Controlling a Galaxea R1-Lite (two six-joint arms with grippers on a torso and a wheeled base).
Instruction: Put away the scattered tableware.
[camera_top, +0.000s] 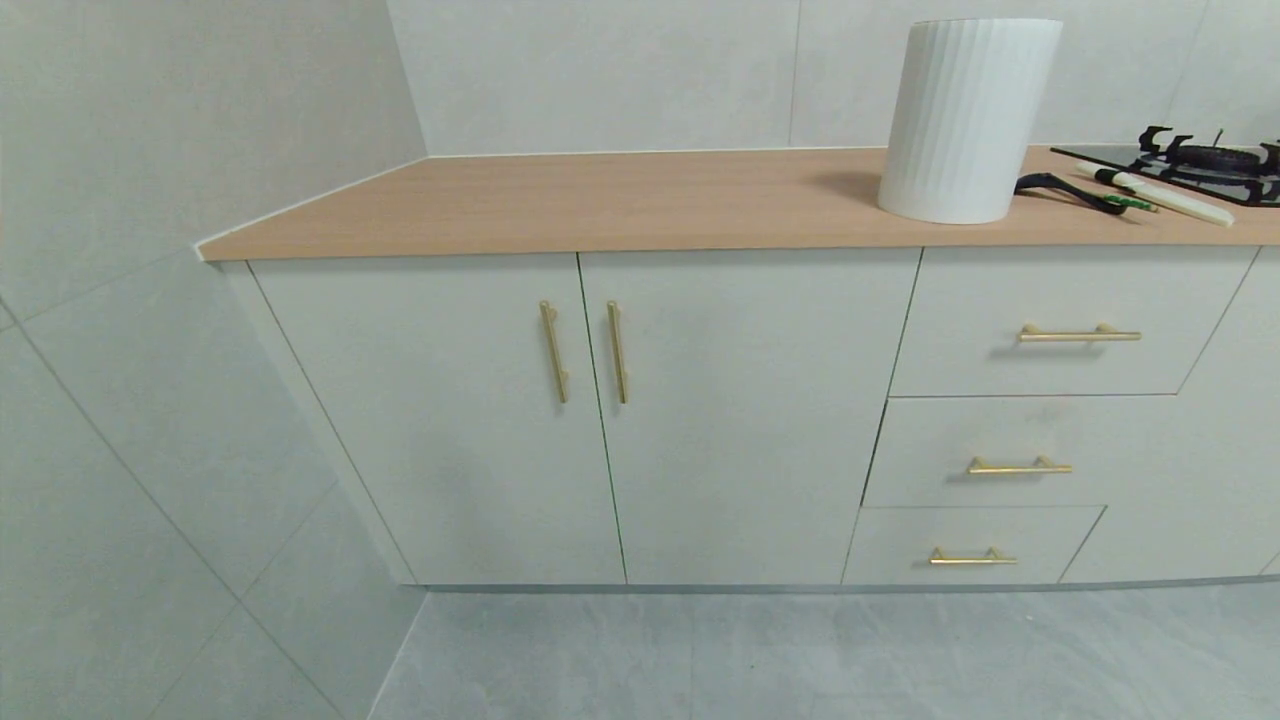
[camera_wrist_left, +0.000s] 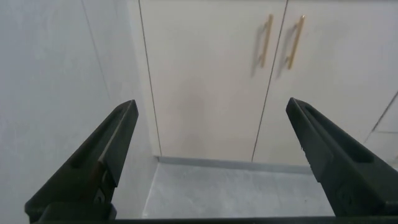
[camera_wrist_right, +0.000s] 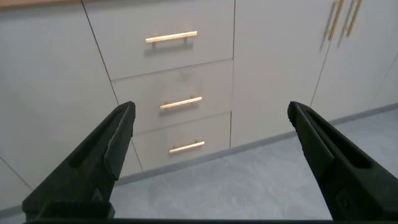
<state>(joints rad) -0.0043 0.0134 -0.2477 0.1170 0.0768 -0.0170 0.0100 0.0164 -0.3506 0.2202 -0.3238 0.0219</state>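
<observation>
Utensils (camera_top: 1165, 197) lie on the counter (camera_top: 600, 205), just beside a white canister (camera_top: 968, 120). Left claw (camera_wrist_left: 210, 106) faces the cabinet doors (camera_wrist_left: 211, 62) and right claw (camera_wrist_right: 210, 107) faces the drawers (camera_wrist_right: 180, 68). Both are spread wide, gripping nothing, well apart from the utensils.

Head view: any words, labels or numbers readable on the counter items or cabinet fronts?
None readable.
The ribbed white cylindrical holder, cream cabinet doors and drawers carry no print.
Any marking on the long white utensil is too small to read.
</observation>
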